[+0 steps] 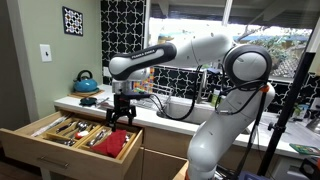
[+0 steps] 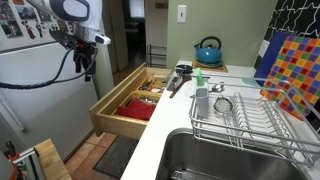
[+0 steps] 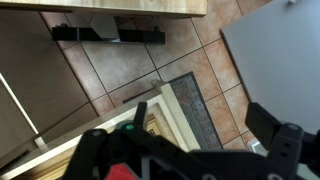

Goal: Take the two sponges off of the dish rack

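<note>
The wire dish rack (image 2: 262, 128) stands on the counter beside the sink, with a metal strainer and a white cup at its near end. A small blue piece (image 2: 216, 88) and a green piece (image 2: 198, 78) at the rack's far end may be the sponges; I cannot tell for sure. My gripper (image 2: 86, 64) is far from the rack and hangs over the floor just beside the open wooden drawer (image 2: 128, 112). It also shows in an exterior view (image 1: 121, 118). In the wrist view the gripper (image 3: 202, 125) is open and empty, with floor tiles between its fingers.
The pulled-out drawer (image 1: 60, 140) holds utensils and a red cloth (image 1: 112, 146). A teal kettle (image 2: 208, 50) stands at the back of the counter. The sink basin (image 2: 220, 160) lies in front of the rack. A floor mat (image 3: 195, 105) lies below.
</note>
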Robot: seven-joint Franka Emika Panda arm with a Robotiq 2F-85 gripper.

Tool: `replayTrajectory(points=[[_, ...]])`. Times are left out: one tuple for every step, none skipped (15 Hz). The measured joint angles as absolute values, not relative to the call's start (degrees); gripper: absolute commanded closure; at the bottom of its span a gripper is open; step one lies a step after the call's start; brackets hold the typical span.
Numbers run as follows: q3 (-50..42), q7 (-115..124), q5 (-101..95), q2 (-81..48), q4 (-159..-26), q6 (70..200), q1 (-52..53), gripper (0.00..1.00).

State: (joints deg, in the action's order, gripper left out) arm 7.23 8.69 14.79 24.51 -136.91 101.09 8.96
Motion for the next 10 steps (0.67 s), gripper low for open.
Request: replayTrajectory(points=[[7.23,8.69,14.79,24.51,-136.91,101.09,8.96,0.00],[7.23,8.69,14.79,24.51,-136.91,101.09,8.96,0.00],[7.23,8.69,14.79,24.51,-136.91,101.09,8.96,0.00],[7.25,8.69,14.79,24.51,-136.90,101.09,8.95,0.00],[7.25,8.57,14.46,24.48,-136.78,101.09,8.86,0.00],[7.20,8.25,13.41,24.30,-136.28,101.09,8.47,0.00],[6.91,6.89,11.85,23.90,-135.28,101.09,7.88,0.00],[6.38,4.74,9.18,23.24,-133.76,101.09,7.12,0.00],[5.70,1.90,6.06,22.32,-131.84,101.08,6.31,0.00],[4.87,-1.32,2.98,21.13,-129.58,101.06,5.50,0.00]])
